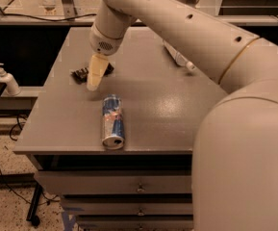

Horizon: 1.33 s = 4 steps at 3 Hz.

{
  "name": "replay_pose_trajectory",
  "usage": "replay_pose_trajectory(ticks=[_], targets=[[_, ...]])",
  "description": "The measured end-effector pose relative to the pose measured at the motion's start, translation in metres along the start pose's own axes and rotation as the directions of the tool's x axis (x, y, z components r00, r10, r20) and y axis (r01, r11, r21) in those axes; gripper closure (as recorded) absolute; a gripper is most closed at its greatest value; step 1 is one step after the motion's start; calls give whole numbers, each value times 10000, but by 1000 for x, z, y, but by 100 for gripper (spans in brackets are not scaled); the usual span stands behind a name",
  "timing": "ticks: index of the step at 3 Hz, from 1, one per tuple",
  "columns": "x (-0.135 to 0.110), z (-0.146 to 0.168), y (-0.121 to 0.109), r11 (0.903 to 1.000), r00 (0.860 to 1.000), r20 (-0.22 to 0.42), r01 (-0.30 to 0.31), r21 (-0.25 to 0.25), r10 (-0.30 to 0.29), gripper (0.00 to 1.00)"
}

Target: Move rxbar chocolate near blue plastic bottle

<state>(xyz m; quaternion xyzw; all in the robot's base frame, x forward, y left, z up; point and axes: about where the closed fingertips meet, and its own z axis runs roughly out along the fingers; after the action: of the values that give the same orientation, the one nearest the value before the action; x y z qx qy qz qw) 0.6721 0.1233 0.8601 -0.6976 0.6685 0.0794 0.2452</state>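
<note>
The rxbar chocolate (79,74), a flat black bar, lies on the grey table (177,109) at the left; its middle is hidden behind my gripper. My gripper (93,84) hangs point-down over the bar, its tip just in front of it and close to the table top. The blue plastic bottle (179,58) lies on its side at the back right. Only part of its clear body and its white cap show past my arm.
A blue and silver drink can (112,122) lies on its side near the table's front edge, just right of my gripper. A white pump dispenser (6,80) stands on a lower surface to the left. My large arm fills the right side. Drawers sit under the table top.
</note>
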Motion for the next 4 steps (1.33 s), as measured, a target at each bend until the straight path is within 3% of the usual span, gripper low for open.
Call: replay_pose_trajectory(ticks=[1, 2, 4], targets=[[1, 27, -7, 9991, 9994, -43, -344, -267, 343, 0], [2, 38, -18, 9981, 9986, -109, -516, -333, 513, 18], [3, 43, -28, 9959, 9966, -46, -821, -372, 820, 64]])
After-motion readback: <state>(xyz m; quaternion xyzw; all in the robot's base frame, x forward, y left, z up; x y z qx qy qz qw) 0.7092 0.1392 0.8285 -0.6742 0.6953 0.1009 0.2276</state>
